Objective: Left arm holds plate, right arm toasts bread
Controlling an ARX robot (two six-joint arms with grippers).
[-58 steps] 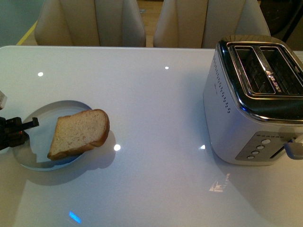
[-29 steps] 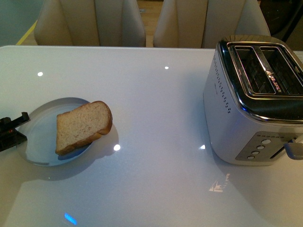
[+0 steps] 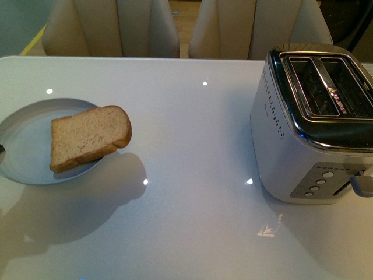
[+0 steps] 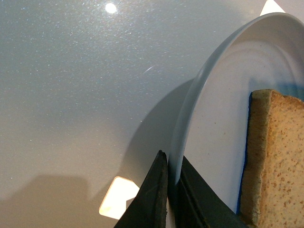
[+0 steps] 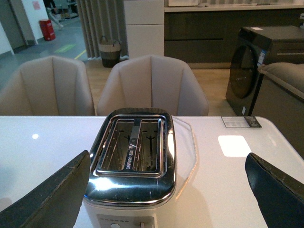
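Bread (image 3: 87, 137) lies on the plate (image 3: 26, 140) — left hand (image 4: 172, 164) pinches its rim, right hand (image 5: 167, 159) spread wide.

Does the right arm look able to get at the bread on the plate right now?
Probably yes: the right claw is open and empty, the bread lies uncovered on the plate, overhanging its rim, and only bare table lies between toaster and bread.

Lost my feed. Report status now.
Left gripper shut on plate rim. Right gripper open, facing toaster. Bread on plate, overhanging rim. Slots empty, nothing blocking.
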